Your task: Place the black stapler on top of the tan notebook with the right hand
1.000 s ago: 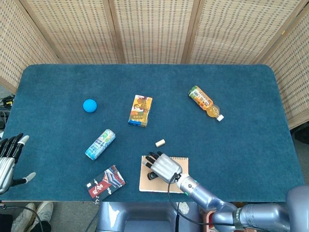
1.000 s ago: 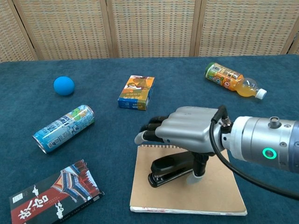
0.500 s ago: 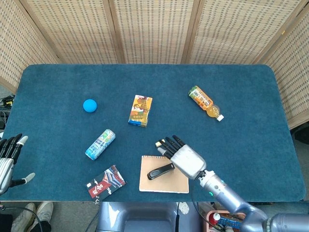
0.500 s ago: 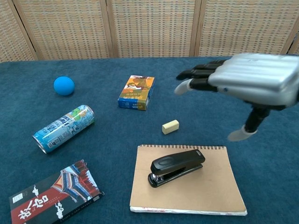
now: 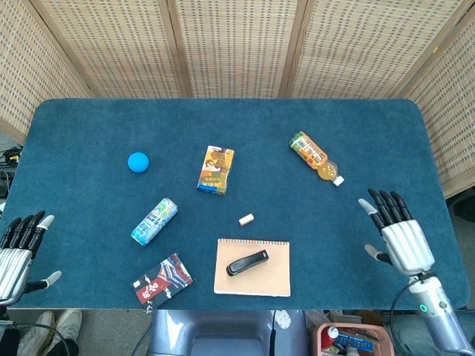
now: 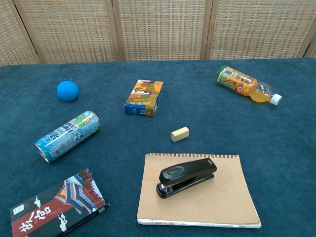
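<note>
The black stapler (image 5: 247,262) (image 6: 186,176) lies flat on the tan spiral notebook (image 5: 274,277) (image 6: 224,197) near the table's front edge, with no hand touching it. My right hand (image 5: 397,236) hovers far to the right of the notebook near the table's right front corner, fingers spread and holding nothing. My left hand (image 5: 18,248) sits off the table's left front corner, fingers apart and empty. Neither hand shows in the chest view.
A small tan eraser (image 5: 246,219) (image 6: 180,134) lies just behind the notebook. An orange juice bottle (image 5: 317,158) (image 6: 244,84), a snack box (image 5: 216,170) (image 6: 144,98), a blue ball (image 5: 138,162) (image 6: 67,91), a blue can (image 5: 154,221) (image 6: 67,135) and a dark packet (image 5: 162,279) (image 6: 54,208) are spread about.
My right hand let go of the stapler on the notebook, rose, and drew away to the right, leaving the chest view. The stapler stays on the notebook. The left hand barely shifted.
</note>
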Robot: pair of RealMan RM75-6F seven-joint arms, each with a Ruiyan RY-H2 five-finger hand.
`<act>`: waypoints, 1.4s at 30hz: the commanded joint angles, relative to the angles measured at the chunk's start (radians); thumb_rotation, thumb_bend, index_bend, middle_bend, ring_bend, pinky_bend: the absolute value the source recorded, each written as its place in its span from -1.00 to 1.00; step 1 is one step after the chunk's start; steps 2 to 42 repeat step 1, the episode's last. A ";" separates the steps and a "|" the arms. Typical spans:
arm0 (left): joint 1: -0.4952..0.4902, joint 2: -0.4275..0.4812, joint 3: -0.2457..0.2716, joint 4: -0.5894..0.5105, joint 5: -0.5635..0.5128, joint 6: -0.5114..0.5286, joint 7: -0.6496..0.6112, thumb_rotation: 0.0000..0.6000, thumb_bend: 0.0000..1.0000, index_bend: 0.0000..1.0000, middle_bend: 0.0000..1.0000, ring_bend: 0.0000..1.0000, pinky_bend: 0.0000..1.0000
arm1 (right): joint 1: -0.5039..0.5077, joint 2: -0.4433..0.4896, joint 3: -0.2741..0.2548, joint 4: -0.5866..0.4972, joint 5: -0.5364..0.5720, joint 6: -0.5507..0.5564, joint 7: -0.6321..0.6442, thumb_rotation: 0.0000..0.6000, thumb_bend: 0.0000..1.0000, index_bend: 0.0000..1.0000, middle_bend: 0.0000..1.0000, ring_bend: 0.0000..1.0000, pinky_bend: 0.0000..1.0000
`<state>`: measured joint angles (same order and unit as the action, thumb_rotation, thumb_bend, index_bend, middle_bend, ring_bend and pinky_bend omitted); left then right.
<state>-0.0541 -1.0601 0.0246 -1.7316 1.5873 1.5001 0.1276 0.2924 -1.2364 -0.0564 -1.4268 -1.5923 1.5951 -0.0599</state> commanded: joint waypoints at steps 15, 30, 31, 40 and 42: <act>0.004 -0.008 0.006 0.007 0.013 0.006 0.008 1.00 -1.00 -1.00 -1.00 -1.00 -1.00 | -0.049 -0.023 -0.010 0.025 -0.032 0.048 0.020 1.00 -1.00 -0.98 -1.00 -1.00 -0.93; 0.004 -0.008 0.006 0.007 0.013 0.006 0.008 1.00 -1.00 -1.00 -1.00 -1.00 -1.00 | -0.049 -0.023 -0.010 0.025 -0.032 0.048 0.020 1.00 -1.00 -0.98 -1.00 -1.00 -0.93; 0.004 -0.008 0.006 0.007 0.013 0.006 0.008 1.00 -1.00 -1.00 -1.00 -1.00 -1.00 | -0.049 -0.023 -0.010 0.025 -0.032 0.048 0.020 1.00 -1.00 -0.98 -1.00 -1.00 -0.93; 0.004 -0.008 0.006 0.007 0.013 0.006 0.008 1.00 -1.00 -1.00 -1.00 -1.00 -1.00 | -0.049 -0.023 -0.010 0.025 -0.032 0.048 0.020 1.00 -1.00 -0.98 -1.00 -1.00 -0.93; 0.004 -0.008 0.006 0.007 0.013 0.006 0.008 1.00 -1.00 -1.00 -1.00 -1.00 -1.00 | -0.049 -0.023 -0.010 0.025 -0.032 0.048 0.020 1.00 -1.00 -0.98 -1.00 -1.00 -0.93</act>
